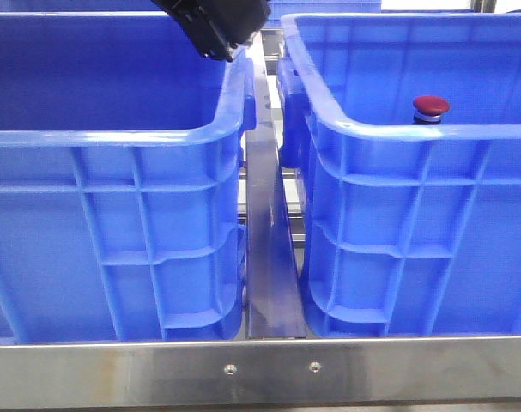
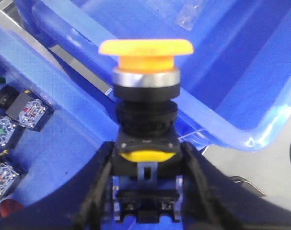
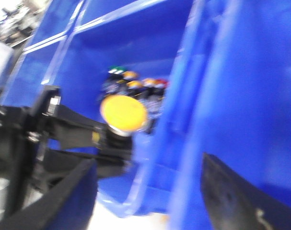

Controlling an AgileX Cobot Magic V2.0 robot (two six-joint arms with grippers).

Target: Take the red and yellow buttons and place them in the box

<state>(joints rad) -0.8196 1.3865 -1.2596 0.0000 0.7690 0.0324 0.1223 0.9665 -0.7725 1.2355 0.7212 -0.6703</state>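
My left gripper [image 2: 145, 152] is shut on the black body of the yellow button [image 2: 145, 48], which stands cap up between the fingers, over the rims where the two blue crates meet. The blurred right wrist view also shows this button [image 3: 123, 113] in the left gripper. The red button [image 1: 431, 106] shows inside the right box [image 1: 414, 206], just over its front rim. My right gripper [image 3: 147, 162] is open and empty beside a blue crate wall. In the front view only my left arm [image 1: 215, 26] shows, above the left crate's right rim.
The left crate [image 1: 114, 215] holds several other push buttons [image 2: 20, 112], which also show as a heap in the right wrist view [image 3: 135, 86]. A metal rail [image 1: 269, 240] runs between the crates. A steel bar [image 1: 260, 371] crosses the front.
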